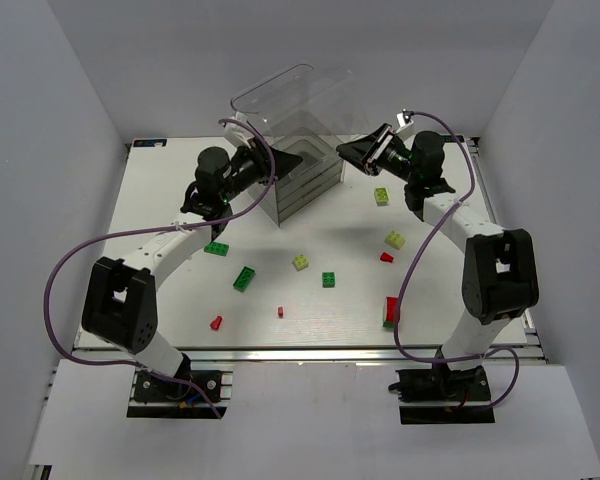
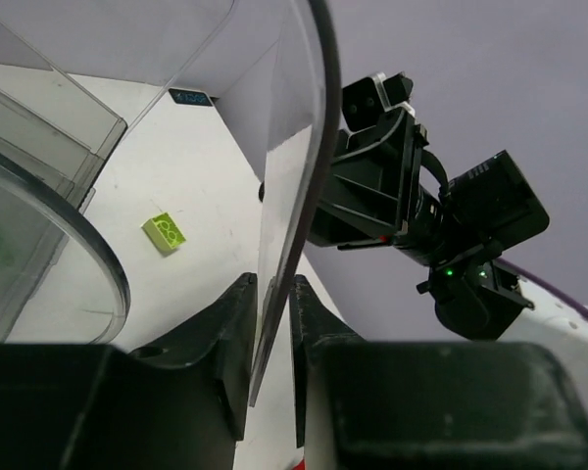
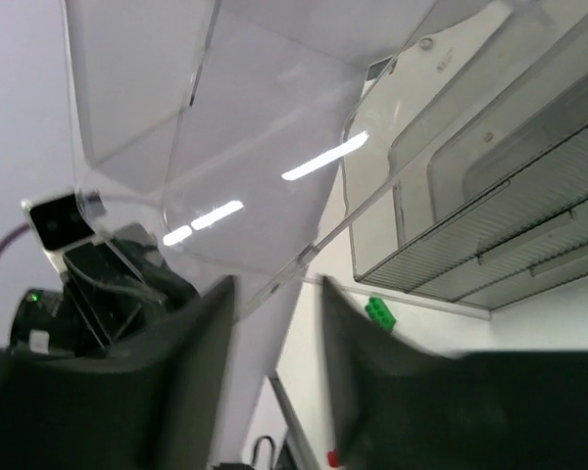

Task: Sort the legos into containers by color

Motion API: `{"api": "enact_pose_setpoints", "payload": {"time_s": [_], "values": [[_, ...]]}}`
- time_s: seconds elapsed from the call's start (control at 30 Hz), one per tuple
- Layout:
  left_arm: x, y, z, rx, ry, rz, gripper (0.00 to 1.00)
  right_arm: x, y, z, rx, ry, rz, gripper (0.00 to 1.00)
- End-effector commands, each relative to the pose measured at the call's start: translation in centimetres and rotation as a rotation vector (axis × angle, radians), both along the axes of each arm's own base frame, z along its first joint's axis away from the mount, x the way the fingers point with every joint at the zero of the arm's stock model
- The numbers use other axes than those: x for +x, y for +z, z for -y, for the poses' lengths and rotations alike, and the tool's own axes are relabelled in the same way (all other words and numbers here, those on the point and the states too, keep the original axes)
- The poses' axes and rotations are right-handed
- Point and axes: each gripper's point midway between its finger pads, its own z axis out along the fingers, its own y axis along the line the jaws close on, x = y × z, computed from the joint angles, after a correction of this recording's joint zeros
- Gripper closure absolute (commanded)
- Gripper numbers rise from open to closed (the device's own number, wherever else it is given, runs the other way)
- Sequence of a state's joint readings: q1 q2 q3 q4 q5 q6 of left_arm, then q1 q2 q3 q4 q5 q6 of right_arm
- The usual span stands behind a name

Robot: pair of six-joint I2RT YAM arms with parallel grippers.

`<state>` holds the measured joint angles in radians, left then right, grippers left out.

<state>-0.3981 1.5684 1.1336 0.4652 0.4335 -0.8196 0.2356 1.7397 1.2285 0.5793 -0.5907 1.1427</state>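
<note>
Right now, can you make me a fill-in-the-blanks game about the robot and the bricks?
The little brick nearest the left arm's base is ___.
The drawer box stands on a table coloured ___.
The left gripper is closing on a thin panel made of ___ plastic.
Missing words: red, white, clear.

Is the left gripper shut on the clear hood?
Not yet: the left gripper fingers are closing on the clear hood at its thin panel edge, with a small gap showing.
</note>
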Motion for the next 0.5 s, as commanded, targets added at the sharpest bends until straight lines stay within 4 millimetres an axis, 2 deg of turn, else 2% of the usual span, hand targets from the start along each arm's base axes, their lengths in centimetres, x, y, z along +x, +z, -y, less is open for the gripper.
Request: {"api": "enact_pose_setpoints", "payload": {"time_s": [0.0, 0.07, 0.1, 0.2, 0.23, 0.3, 0.37, 0.47], "values": [[-1.3, 4.5, 0.0, -0.067, -0.025, 0.099, 0.71, -1.5, 5.8, 0.4, 0.003, 0.041, 0.215, 0.51], [-1.3, 5.2, -0.1, -0.085, -0.016, 0.105, 0.71, -2.3, 6.1, 0.3, -0.018, 0.077, 0.263, 0.39], [-1.2, 5.7, -0.2, -0.093, -0.011, 0.111, 0.71, -2.6, 6.3, 0.4, -0.031, 0.086, 0.292, 0.30], [-1.0, 7.2, -0.8, -0.125, 0.031, 0.130, 0.72, -3.9, 6.6, 0.8, -0.112, 0.129, 0.417, 0.22], [-0.9, 7.8, -0.9, -0.138, 0.041, 0.137, 0.73, -4.7, 7.2, 1.0, -0.138, 0.138, 0.467, 0.22], [-0.7, 8.5, -1.3, -0.156, 0.071, 0.141, 0.74, -5.6, 6.4, 1.5, -0.227, 0.164, 0.564, 0.22], [-0.5, 9.5, -1.6, -0.183, 0.091, 0.150, 0.76, -6.6, 5.7, 2.2, -0.292, 0.180, 0.583, 0.22], [-0.3, 10.8, -1.9, -0.221, 0.108, 0.160, 0.80, -7.2, 3.2, 3.7, -0.434, 0.165, 0.619, 0.28]]}}
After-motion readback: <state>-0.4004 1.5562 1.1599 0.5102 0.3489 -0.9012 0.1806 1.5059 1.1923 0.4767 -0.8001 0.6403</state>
